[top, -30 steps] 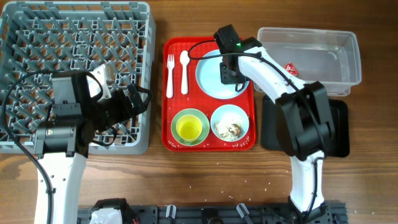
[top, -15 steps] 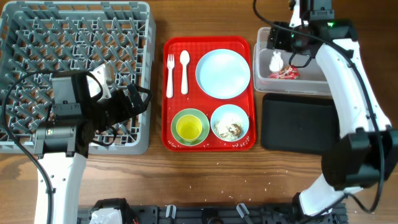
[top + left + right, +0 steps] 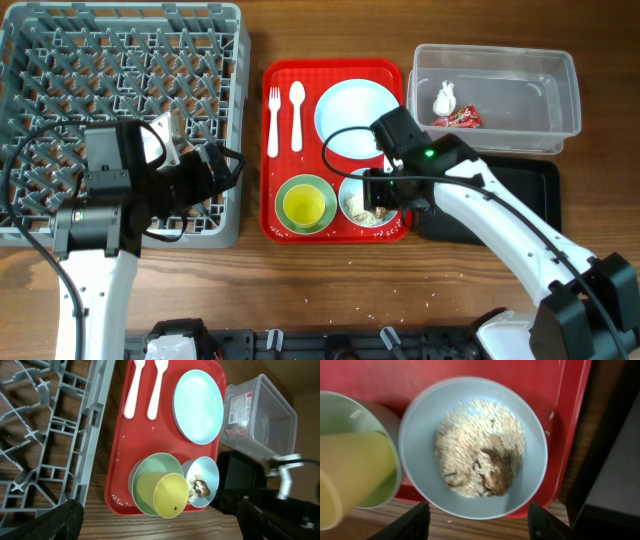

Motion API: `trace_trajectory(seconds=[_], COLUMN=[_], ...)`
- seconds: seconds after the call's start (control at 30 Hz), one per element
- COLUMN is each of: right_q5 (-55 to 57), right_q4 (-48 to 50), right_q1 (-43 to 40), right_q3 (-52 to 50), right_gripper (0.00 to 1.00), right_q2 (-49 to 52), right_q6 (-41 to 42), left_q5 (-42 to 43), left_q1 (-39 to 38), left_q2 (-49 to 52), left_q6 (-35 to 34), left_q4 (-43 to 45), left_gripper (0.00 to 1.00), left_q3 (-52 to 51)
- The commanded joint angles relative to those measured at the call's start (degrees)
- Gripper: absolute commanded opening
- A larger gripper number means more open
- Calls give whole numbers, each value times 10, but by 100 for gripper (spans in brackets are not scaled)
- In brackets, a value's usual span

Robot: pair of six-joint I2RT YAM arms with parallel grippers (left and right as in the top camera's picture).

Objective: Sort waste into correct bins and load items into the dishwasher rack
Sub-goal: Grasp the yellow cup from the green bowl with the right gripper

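The pale blue bowl (image 3: 470, 450) holds the rice-like food scraps (image 3: 480, 462) on the red tray (image 3: 335, 80). My right gripper (image 3: 477, 525) hangs open just above it, one finger on each side of the near rim, touching nothing. Beside the bowl, the yellow cup (image 3: 305, 207) lies inside the green bowl (image 3: 283, 187). The white plate (image 3: 350, 115), fork (image 3: 273, 120) and spoon (image 3: 296, 115) lie further back. The clear tub (image 3: 530, 70) holds the napkin (image 3: 445, 98) and red wrapper (image 3: 460, 118). My left gripper (image 3: 225, 165) is open and empty at the dishwasher rack's (image 3: 120, 60) right edge.
The shallow black tray (image 3: 525, 200) lies in front of the clear tub, right of the red tray, partly under my right arm. A few white grains are scattered on the wooden table (image 3: 400, 290) near the front edge.
My right gripper went from the plate to the clear tub, opened there, and has swung back down over the blue bowl. The napkin now lies in the tub. The left arm has not moved.
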Motion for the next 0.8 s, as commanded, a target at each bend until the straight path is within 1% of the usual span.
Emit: trace_trajectory(seconds=[0.0,0.03,0.07,0.13,0.17,0.23,0.27,0.3,0.33,0.4,0.43,0.5,0.53,0.63,0.67,0.73,0.77], right_q5=[11,3,-43,-99,-155,-218,-233,-238,-235,-200,-166,-94,-34,-29,-29,-23,-23], right_q4=[37,42,57,73,83,95,104,116,125,138,141,135,123,118,98,21,11], right_q1=[3,3,3,3,3,3,3,4,10,31,57,90,105,113,113,113,113], right_q3=[-35,-35,-35,-35,-35,-31,-31,-31,-31,-31,-31,-29,-21,4,23,93,110], right_gripper=[62,61,62,60,55,54,55,56,56,55,55,55,56,55,56,57,58], right_q2=[-5,-5,-5,-5,-7,-27,-38,-45,-44,-33,-28,-26,-26,-26,-22,2,13], right_q6=[4,-12,-46,-66,-86,-98,-95,-75,-67,-40,-38,-29,-16,-26,-37,-59,-54], left_q5=[20,20,20,20,18,-13,-26,-35,-43,-83,-136,-137,-138,-137,-137,-138,-140], left_q1=[3,3,3,3,3,3,3,3,3,4,4,4,4,3,3,3,3], left_q2=[-56,-70,-104,-139,-153,-173,-178,-181,-181,-180,-180,-180,-180,-179,-179,-179,-179], left_q6=[45,49,60,66,75,75,74,74,73,61,8,7,8,8,8,8,14], left_q4=[-2,-2,-3,-14,-30,-64,-75,-80,-80,-78,-78,-79,-83,-85,-92,-110,-112], left_gripper=[100,99,98,89,88,90,92,94,94,98,99,100,100,100,100,100,100], left_q3=[14,19,25,25,25,25,25,25,25,26,32,44,56,63,63,63,63])
